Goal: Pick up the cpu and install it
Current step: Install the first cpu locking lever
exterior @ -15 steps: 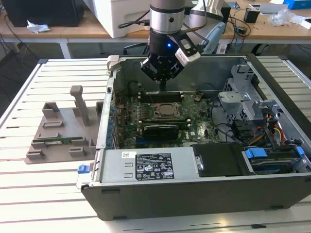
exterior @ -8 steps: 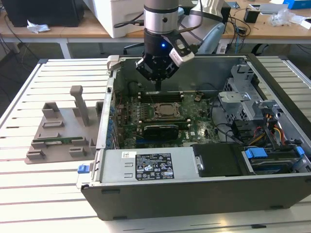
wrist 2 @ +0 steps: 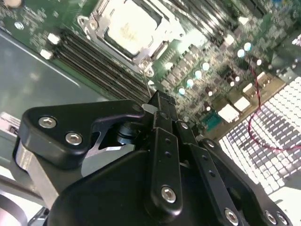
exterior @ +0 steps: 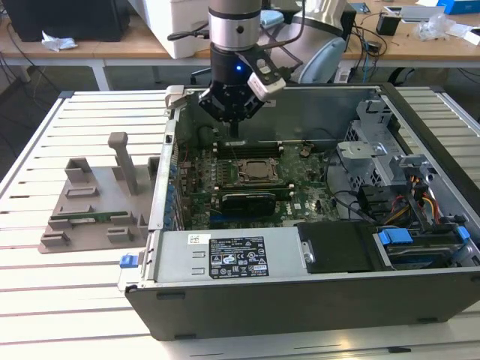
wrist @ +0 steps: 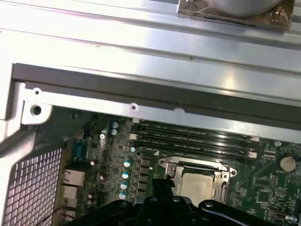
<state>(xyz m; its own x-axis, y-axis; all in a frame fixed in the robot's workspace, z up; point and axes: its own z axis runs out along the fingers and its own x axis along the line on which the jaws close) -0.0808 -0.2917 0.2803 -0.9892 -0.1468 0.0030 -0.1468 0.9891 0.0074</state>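
Cpu [wrist 2: 127, 28] lies flat in its socket frame on the motherboard [exterior: 300, 187], inside the open computer case [exterior: 315, 300] on the tabletop [exterior: 75, 292]. Above the memory slots [wrist: 188, 136], the pincer [exterior: 232, 112] hovers, holding nothing visible; it is pressed together.

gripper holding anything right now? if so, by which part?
Nothing visibly held. The gripper hovers above the motherboard; the cpu sits in its socket.
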